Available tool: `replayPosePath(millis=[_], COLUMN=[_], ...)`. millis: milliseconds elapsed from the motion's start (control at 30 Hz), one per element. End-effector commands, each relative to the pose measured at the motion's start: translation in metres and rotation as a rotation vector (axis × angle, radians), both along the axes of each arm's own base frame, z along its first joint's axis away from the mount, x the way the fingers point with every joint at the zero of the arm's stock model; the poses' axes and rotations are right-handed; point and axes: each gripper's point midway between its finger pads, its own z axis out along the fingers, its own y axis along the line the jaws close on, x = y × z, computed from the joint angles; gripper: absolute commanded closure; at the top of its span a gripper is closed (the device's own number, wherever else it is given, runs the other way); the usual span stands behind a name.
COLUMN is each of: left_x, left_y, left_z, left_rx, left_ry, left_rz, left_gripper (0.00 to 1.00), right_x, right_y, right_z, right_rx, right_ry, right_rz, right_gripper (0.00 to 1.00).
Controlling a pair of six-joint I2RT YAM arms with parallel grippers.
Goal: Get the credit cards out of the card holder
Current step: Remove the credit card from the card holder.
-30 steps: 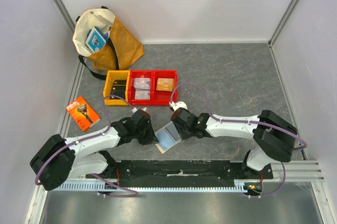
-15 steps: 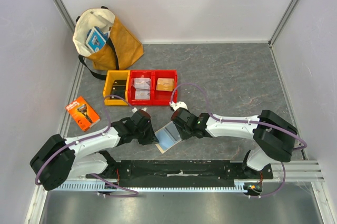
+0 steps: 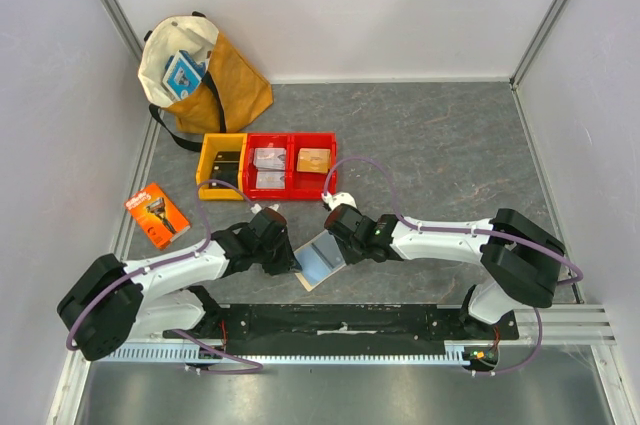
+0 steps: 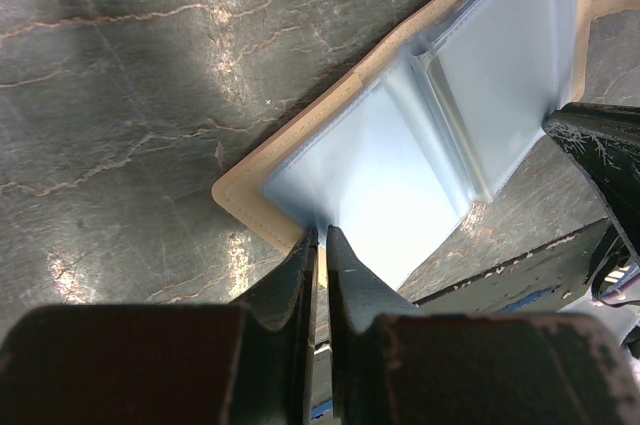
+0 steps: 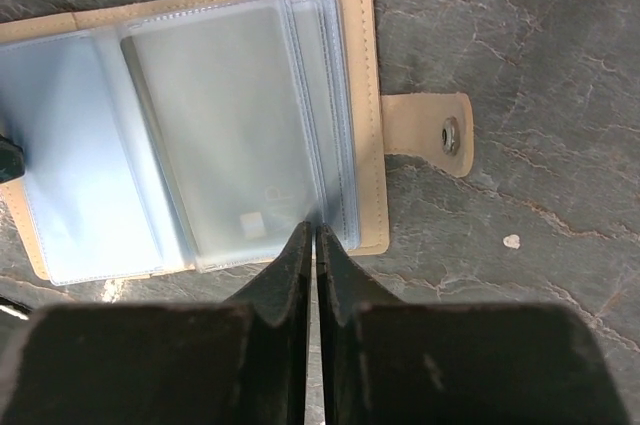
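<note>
The beige-tan card holder point(image 3: 318, 261) lies open on the dark table between my two grippers, pale blue sleeves up. In the left wrist view my left gripper point(image 4: 320, 235) is shut on the holder's point(image 4: 330, 105) tan near corner. In the right wrist view my right gripper point(image 5: 312, 230) is shut on the near edge of the top sleeve, which holds the light grey credit card point(image 5: 225, 135) with its chip showing through. The snap tab point(image 5: 430, 133) sticks out to the right. The yellow and blue card is not in view.
An orange razor package point(image 3: 157, 213) lies at the left. A yellow bin point(image 3: 222, 167) and red bins point(image 3: 292, 165) stand behind the holder. A tan tote bag point(image 3: 200, 70) is at the back left. The black arm rail point(image 3: 340, 325) runs along the near edge.
</note>
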Motion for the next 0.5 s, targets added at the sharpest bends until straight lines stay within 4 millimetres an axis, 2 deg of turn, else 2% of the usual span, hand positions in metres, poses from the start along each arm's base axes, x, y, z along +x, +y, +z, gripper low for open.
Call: replayPosePath(millis=[0, 67, 333, 467], left_x=[-0.004, -0.004, -0.004, -0.004], left_y=[0.003, 0.003, 0.002, 0.002], left_z=[-0.004, -0.004, -0.004, -0.004], left_rx=[0.042, 0.041, 0.04, 0.04], left_ry=[0.002, 0.001, 0.002, 0.002], left_rz=[-0.043, -0.045, -0.046, -0.046], left_gripper=[0.87, 0.87, 0.87, 0.87], right_x=[-0.004, -0.003, -0.01, -0.013], right_y=[0.002, 0.005, 0.03, 0.036], right_z=[0.0, 0.002, 0.009, 0.007], right_rx=[0.013, 0.021, 0.119, 0.119], right_ry=[0.014, 0.014, 0.046, 0.055], right_rz=[0.01, 0.019, 0.101, 0.126], right_gripper=[0.95, 1.0, 1.0, 1.0])
